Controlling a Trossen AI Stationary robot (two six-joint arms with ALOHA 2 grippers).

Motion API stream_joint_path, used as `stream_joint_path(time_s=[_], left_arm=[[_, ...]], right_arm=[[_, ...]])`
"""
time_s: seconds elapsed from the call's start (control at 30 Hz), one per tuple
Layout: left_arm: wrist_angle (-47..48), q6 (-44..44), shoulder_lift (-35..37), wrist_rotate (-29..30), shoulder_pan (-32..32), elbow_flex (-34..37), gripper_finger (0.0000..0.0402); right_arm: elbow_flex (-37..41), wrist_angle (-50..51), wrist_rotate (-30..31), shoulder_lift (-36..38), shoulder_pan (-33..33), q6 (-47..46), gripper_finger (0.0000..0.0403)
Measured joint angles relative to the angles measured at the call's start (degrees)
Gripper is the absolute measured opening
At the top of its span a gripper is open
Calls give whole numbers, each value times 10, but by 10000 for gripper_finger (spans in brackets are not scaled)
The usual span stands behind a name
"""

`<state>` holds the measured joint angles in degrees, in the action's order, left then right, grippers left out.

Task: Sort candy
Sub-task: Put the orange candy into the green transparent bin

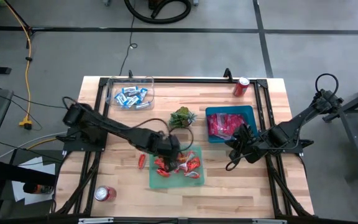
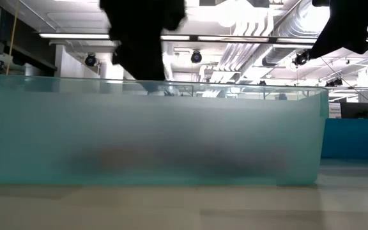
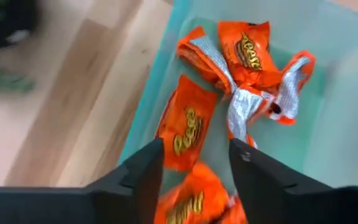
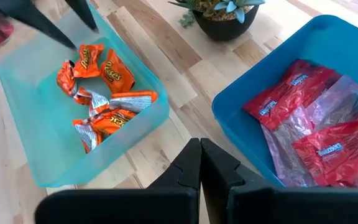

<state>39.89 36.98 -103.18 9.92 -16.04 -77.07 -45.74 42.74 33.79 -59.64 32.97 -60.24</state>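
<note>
Several orange wrapped candies (image 3: 247, 50) lie in a heap on the floor of a translucent teal bin (image 1: 157, 182) at the table's middle, near side. My left gripper (image 3: 194, 180) hangs open just above them, pointing steeply down; an orange candy (image 3: 185, 124) shows in the gap between its fingers. A blue bin (image 1: 248, 112) right of the middle holds pink and red candies (image 4: 316, 118). A clear bin (image 1: 112, 87) at the far left holds blue-and-white candies (image 1: 131, 96). One red candy (image 1: 141, 161) lies on the wood left of the teal bin. My right gripper (image 4: 201, 163) waits shut between the two bins.
A small green plant (image 1: 182, 117) in a dark pot stands just beyond the teal bin. One red soda can (image 1: 241, 86) stands at the far edge, another (image 1: 104, 193) at the near left. A black frame runs along the table's edges. Bare wood lies along the near side.
</note>
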Motion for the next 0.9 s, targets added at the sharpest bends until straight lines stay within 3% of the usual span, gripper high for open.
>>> stream_joint_path(time_s=[0.17,0.37,0.5,0.63,0.9], left_arm=[[61,90,93,94,-41,23,213],[77,298,191,159,-100,137,236],[79,436,233,134,-128,232,236],[65,508,260,86,-123,299,236],[-51,479,264,-20,-78,377,236]], right_arm=[[0,2,0,0,0,1,0],[0,3,-2,0,0,-3,0],[0,3,-2,0,0,-3,0],[0,2,-2,0,0,-3,0],[0,-3,-2,0,0,-3,0]])
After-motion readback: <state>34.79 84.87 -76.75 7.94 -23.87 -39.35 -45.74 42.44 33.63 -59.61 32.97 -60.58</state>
